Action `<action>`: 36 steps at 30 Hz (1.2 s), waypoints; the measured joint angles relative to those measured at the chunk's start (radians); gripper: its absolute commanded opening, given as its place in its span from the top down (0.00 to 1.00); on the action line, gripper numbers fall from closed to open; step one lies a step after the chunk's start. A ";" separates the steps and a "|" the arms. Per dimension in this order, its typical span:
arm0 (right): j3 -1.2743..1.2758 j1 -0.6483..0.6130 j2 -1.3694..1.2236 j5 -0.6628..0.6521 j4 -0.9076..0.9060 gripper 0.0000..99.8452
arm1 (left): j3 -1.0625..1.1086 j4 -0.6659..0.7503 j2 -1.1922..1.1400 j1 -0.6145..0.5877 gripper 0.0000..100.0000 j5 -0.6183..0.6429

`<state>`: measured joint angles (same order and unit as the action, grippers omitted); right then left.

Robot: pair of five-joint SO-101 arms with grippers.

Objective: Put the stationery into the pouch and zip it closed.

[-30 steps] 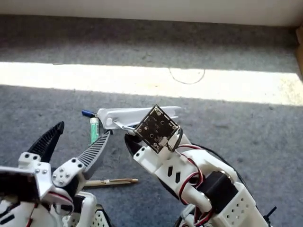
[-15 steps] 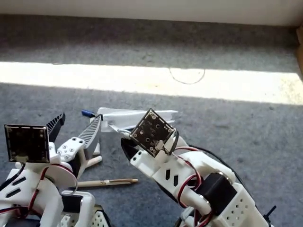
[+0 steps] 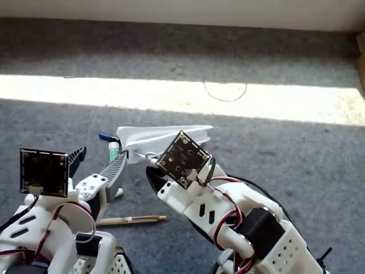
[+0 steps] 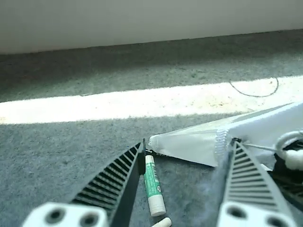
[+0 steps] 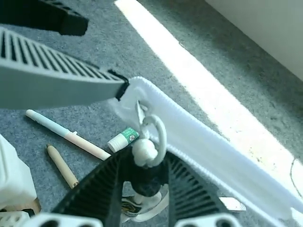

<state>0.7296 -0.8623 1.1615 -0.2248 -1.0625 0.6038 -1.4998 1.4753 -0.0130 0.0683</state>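
My left gripper has come up to pouch end, jaws apart; my right gripper clamped on zip pull; glue stick not yet inside.

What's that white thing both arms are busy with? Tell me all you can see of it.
A long, flat white pouch, soft cloth or plastic by its look, with a toothed zip along one edge. It is held up over grey carpet. The right gripper pinches its ring pull between its fingers; one fingertip of the open left gripper touches the same end.
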 measured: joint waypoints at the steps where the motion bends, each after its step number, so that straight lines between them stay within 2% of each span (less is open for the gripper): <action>1: 0.000 0.000 0.000 0.000 0.000 0.99 | 0.000 0.000 0.000 0.021 0.74 -0.002; 13: 0.000 0.000 0.000 0.000 0.000 0.99 | 0.009 -0.006 0.000 0.051 0.75 -0.023; 19: 0.000 0.000 0.000 0.000 0.000 0.99 | 0.100 0.040 0.000 0.055 0.85 -0.043; 29: 0.000 -0.005 -0.002 0.000 -0.046 0.99 | 0.104 0.049 0.000 0.058 0.99 -0.043; 36: 0.000 0.084 -0.002 0.000 -0.055 0.99 | 0.104 0.049 0.000 0.058 0.99 -0.046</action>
<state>0.7296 -0.7779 1.1600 -0.2248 -1.1178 0.7081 -1.4507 1.4753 0.0453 0.0222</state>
